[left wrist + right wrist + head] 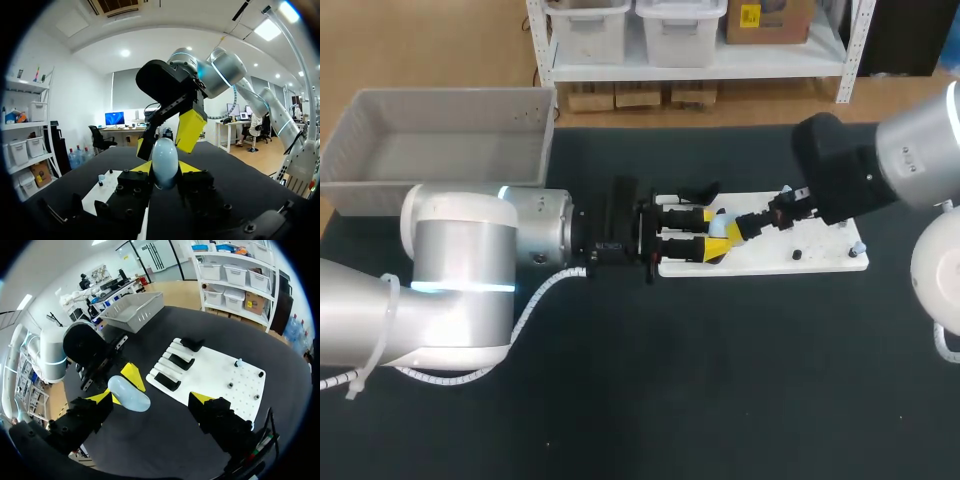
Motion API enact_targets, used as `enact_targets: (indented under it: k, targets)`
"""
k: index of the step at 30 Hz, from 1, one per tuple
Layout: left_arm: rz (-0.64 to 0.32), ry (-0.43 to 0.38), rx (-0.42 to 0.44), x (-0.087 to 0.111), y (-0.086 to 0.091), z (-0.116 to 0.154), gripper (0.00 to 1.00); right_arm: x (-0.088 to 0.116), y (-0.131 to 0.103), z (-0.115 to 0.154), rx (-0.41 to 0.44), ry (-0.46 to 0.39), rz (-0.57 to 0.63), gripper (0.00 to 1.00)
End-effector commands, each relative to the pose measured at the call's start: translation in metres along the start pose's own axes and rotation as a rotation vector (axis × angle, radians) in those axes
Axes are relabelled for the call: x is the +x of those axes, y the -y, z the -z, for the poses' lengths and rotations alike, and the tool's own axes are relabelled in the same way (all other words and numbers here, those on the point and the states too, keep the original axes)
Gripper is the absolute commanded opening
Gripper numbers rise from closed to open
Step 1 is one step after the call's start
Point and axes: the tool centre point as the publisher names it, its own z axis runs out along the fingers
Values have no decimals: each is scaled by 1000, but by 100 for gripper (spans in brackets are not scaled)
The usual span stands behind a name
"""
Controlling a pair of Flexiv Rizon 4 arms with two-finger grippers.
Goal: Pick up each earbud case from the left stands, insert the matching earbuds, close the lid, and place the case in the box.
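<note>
Nearest, my left arm (460,290) comes in low across the black table (720,380) from the left. Its left gripper (165,171) is clamped on a pale blue earbud case (165,156). The case stands upright between the two yellow tips, and both tips press its sides. The lid looks closed, though no seam can be made out.

Just past it, the right gripper (154,399) faces the left one, reaching in from the right. Its fingers stand wide apart. One yellow fingertip (109,397) lies just beside the case and the other is well clear of it. Whether the near tip touches the case cannot be told.

Both grippers meet over the left end of a white board (820,255) that lies flat on the table. On that end sit three black stands (169,381), side by side. The right end of the board carries a few small dark pieces (230,385), too small to identify.

Farthest, at the table's back left corner, stands the grey box (450,95), well apart from the board.
</note>
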Motion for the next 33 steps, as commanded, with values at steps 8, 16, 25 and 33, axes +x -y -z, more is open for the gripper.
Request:
enact_targets:
  k: [8,16,25,33]
  targets:
    - [-3,3,-5,1,1,0,0,-12,7,8,43,19,-2,100]
    - [-3,3,-5,1,1,0,0,-25,19,27,104,94,-3,100]
    - [-3,3,-5,1,1,0,0,-15,51,59,387,88,81,100]
    - [-3,3,-5,1,1,0,0,9,90,74,528,-34,99,100]
